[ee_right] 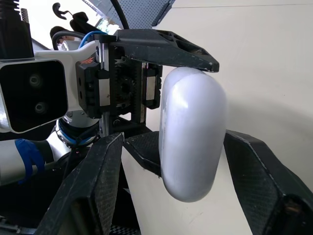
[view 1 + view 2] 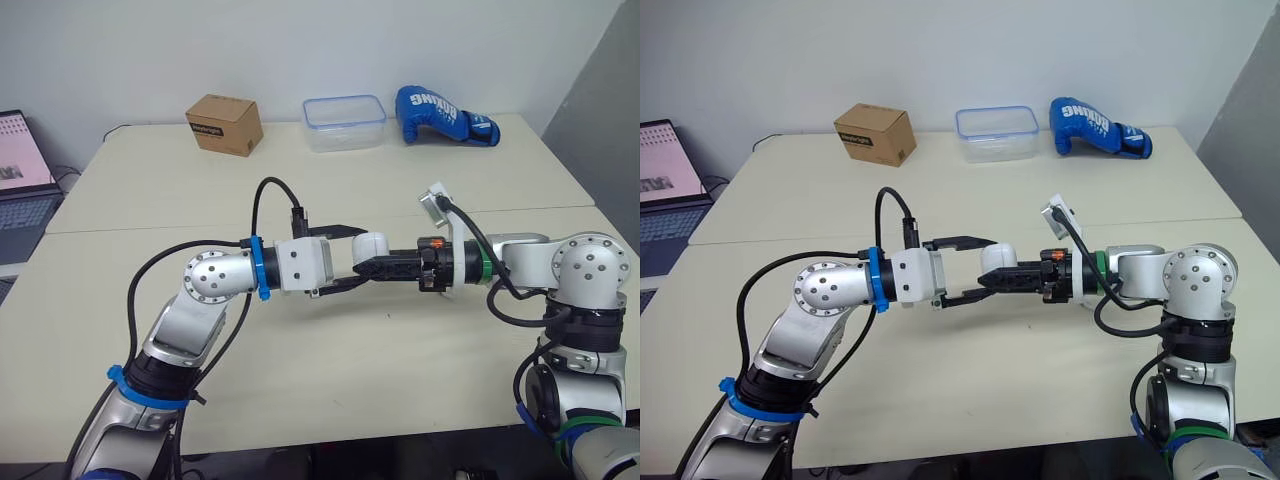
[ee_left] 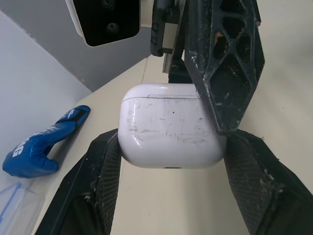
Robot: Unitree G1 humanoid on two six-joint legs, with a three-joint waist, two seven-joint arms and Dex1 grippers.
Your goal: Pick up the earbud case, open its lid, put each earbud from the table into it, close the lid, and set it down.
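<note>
A white earbud case [image 2: 370, 245], lid shut, hangs above the middle of the table [image 2: 330, 370]. My left gripper [image 2: 352, 258] is shut on it: in the left wrist view its two fingers press the case [image 3: 171, 127] on both narrow sides. From the opposite side my right gripper [image 2: 366, 268] reaches in, open, with one finger [image 3: 222, 73] lying across the case's front. In the right wrist view the case [image 1: 193, 137] stands between the right fingers, with a gap on one side. I cannot make out any earbuds on the table.
Along the far edge stand a cardboard box [image 2: 225, 123], a clear lidded container [image 2: 345, 122] and a blue boxing glove [image 2: 445, 115]. A laptop [image 2: 20, 170] sits off the table's left side. A seam [image 2: 150, 227] runs across the tabletop.
</note>
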